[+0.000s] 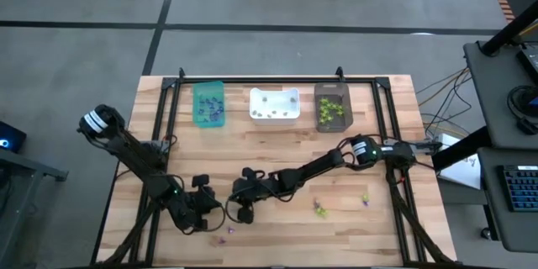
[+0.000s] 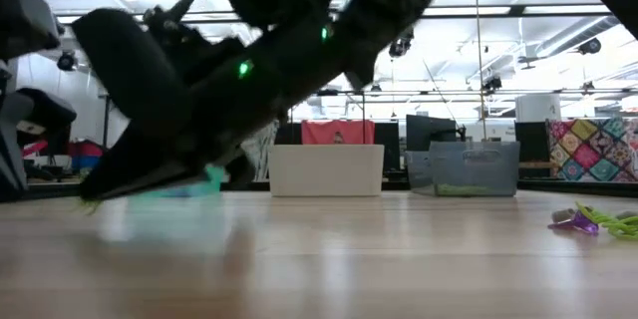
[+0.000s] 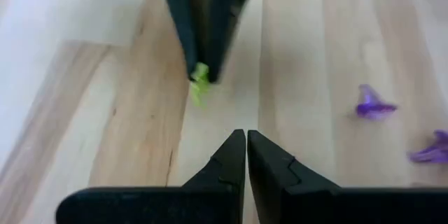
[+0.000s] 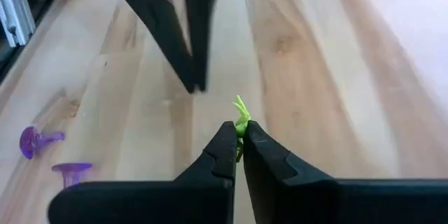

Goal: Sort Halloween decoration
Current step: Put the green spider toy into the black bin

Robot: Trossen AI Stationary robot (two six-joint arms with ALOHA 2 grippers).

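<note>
- Worktop [image 1: 277, 147]: wooden, with 3 bins along the far edge: teal bin [image 1: 208, 103], white bin [image 1: 275, 104], dark brown bin [image 1: 332, 106].
- Right gripper [image 4: 238, 136]: low at the near centre of the worktop, jaws closed on a lime-green trinket [image 4: 241, 115], which sticks out past the tips.
- Left gripper [image 3: 245, 140]: just opposite, jaws shut and empty.
- Loose trinkets: 2 purple trinkets [image 4: 40, 140] beside the grippers; further trinkets [image 1: 321, 210] lie nearer the right side.
- Risk: the hold is at the tip only; a quick lift could flick the piece loose. The 2 grippers stand near enough to collide.
</note>
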